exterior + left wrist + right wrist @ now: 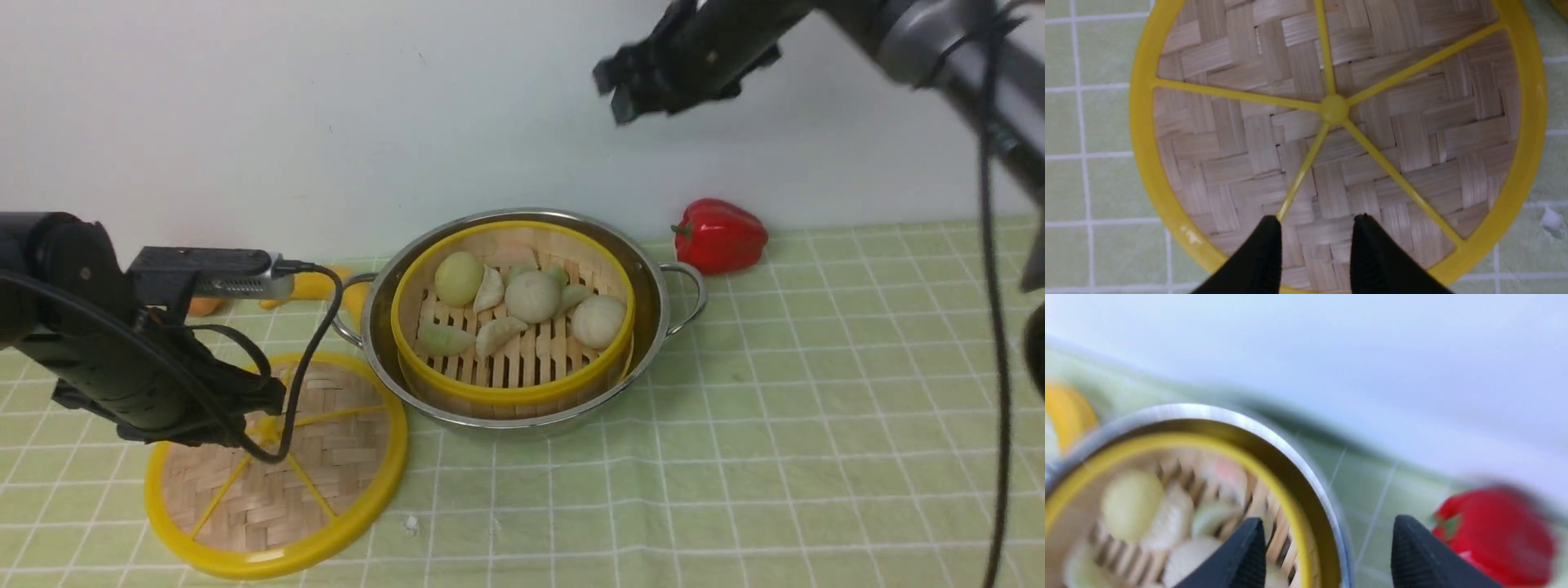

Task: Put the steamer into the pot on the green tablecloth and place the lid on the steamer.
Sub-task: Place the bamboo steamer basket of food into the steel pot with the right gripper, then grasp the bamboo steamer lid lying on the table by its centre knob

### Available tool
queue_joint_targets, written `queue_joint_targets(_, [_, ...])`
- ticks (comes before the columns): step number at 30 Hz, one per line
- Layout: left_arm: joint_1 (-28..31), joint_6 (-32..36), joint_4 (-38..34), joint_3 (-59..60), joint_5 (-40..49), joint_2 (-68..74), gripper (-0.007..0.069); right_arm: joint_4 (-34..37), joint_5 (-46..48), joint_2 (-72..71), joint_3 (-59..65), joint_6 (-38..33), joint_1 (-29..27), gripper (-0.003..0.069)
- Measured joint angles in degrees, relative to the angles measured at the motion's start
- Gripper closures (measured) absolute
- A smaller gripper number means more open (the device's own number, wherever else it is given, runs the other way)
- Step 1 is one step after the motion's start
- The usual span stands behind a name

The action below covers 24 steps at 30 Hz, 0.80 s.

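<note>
We see the steamer point(514, 394) in the pot point(653, 304) mid-frame on the green cloth point(735, 457), lid point(343, 457) flat lower left, left gripper point(1316, 222) parted, seemingly just above it, right gripper point(620, 86) upper right, spread wide.

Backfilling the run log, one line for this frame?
steamer: in pot | lid: flat on cloth, left of pot | left gripper: open over lid | right gripper: open, raised, empty
</note>
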Motion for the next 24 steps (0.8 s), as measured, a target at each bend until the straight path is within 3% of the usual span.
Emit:
queue_joint_targets(9, [0.0, 1.66, -2.07, -4.36, -1.34, 6.57, 0.0382, 1.5, -0.22, -15.28, -0.06, -1.84, -3.29, 0.0242])
queue_joint_targets(21, [0.0, 1.9, -2.25, -4.66, -5.09, 10.79, 0.0382, 4.63, -0.11, -20.38, -0.06, -2.76, -3.29, 0.0242])
queue_joint_targets(24, [0.0, 1.9, -2.52, -4.67, -5.4, 12.25, 0.0417, 6.73, -0.11, -21.79, -0.06, -2.87, -3.29, 0.0242])
